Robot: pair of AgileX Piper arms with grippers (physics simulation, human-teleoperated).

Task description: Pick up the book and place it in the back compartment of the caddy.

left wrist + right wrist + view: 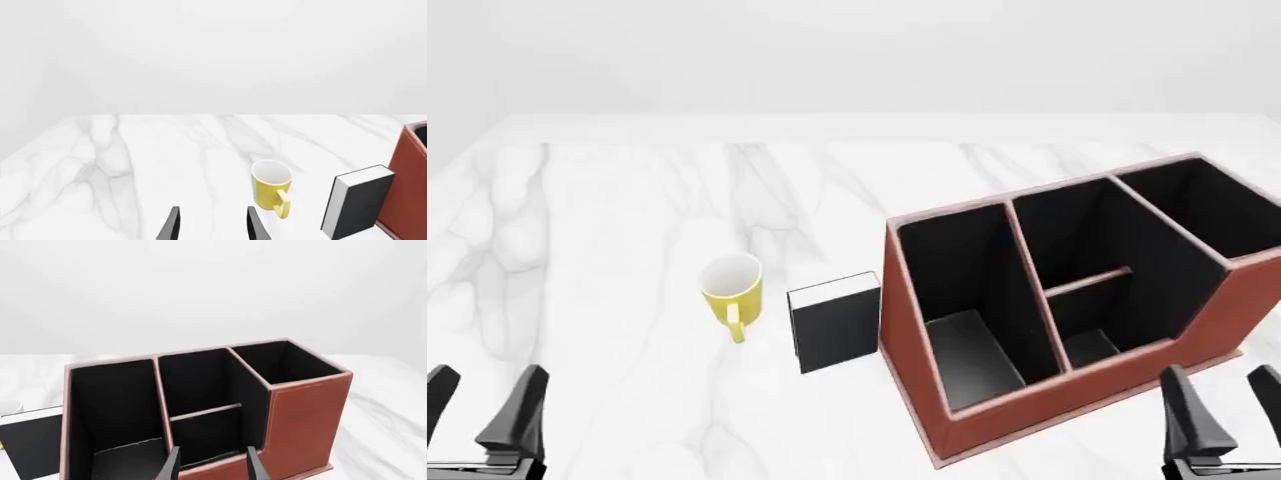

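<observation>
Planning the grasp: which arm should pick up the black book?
Left. The small black hardcover book stands left of the reddish-brown caddy, nearer the open left gripper; the open right gripper has the caddy between.

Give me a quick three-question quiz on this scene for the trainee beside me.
1. True or false: the book stands upright on the table between the yellow mug and the caddy.
2. The caddy's compartments hold: A) pens B) nothing visible C) the mug.
3. Is either the left claw or the right claw holding anything?

Key: 1 true. 2 B. 3 No, both are open.
</observation>
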